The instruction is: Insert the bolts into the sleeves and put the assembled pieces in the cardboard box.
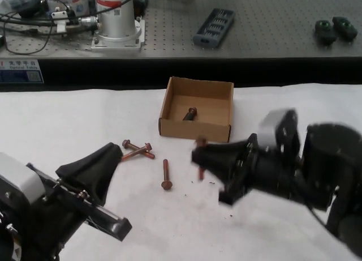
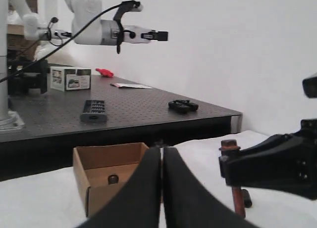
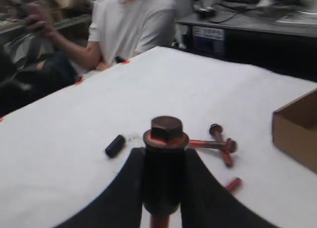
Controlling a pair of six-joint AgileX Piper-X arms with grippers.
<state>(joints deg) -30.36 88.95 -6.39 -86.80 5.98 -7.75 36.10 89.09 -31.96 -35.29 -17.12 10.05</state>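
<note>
Bolt (image 3: 166, 131) is upright inside a black sleeve (image 3: 161, 183), clamped by the right tool (image 3: 164, 156) just in front of the cardboard box (image 1: 195, 129). Left tool (image 2: 162, 161) is clenched on nothing.

Loose on the white worktop (image 1: 68, 119):
- 3 bolts: a crossed pair (image 1: 137, 150) and a single bolt (image 1: 166, 174)
- 2 spare sleeves (image 3: 115, 146)

Box holds 1 assembled piece (image 1: 190, 113). Blue label (image 1: 21, 69) at the back has writing too small to read.
</note>
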